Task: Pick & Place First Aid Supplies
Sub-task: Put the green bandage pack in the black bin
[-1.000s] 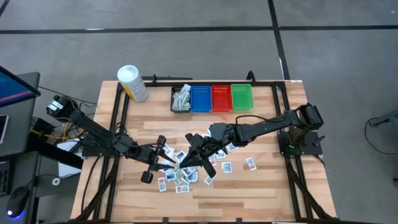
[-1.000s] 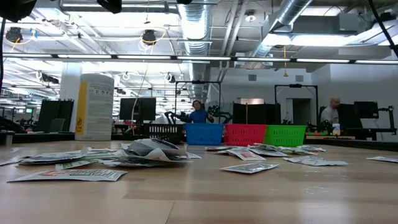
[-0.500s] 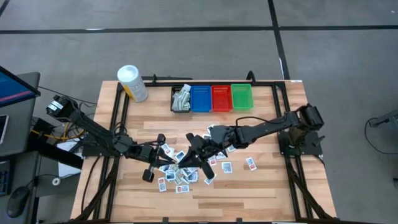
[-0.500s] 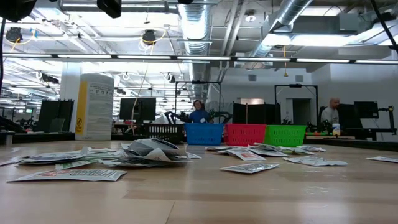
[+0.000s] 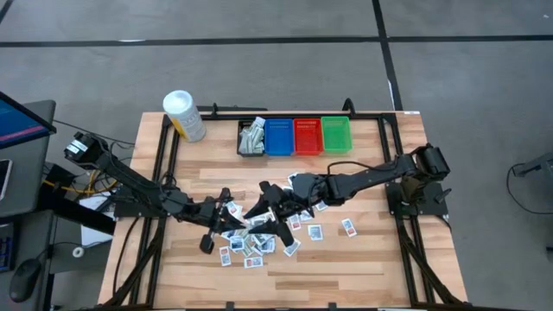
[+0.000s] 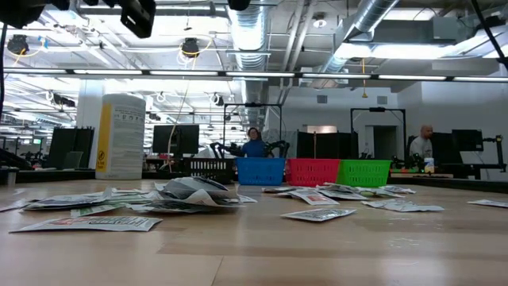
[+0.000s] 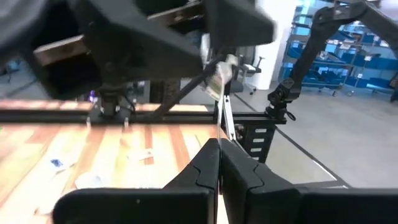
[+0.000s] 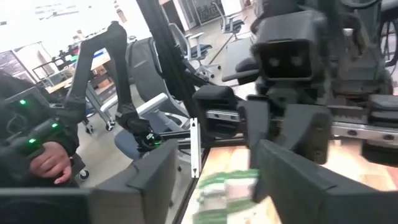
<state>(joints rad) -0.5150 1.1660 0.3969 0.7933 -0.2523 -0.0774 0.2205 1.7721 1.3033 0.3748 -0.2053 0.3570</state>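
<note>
Handover in mid-air above the scattered packets: left gripper (image 7: pixel 219 163) is pinched on a thin white flat packet (image 7: pixel 221 112), right gripper (image 8: pixel 214 165) spread apart; back away straight.

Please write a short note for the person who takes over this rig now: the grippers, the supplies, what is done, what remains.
Left gripper: shut on one held packet, above the table's middle.
Right gripper: open, facing the left one closely.
Done: some supplies lie in the black bin.
Left: bin the held packet, then the loose packets on the table.
</note>
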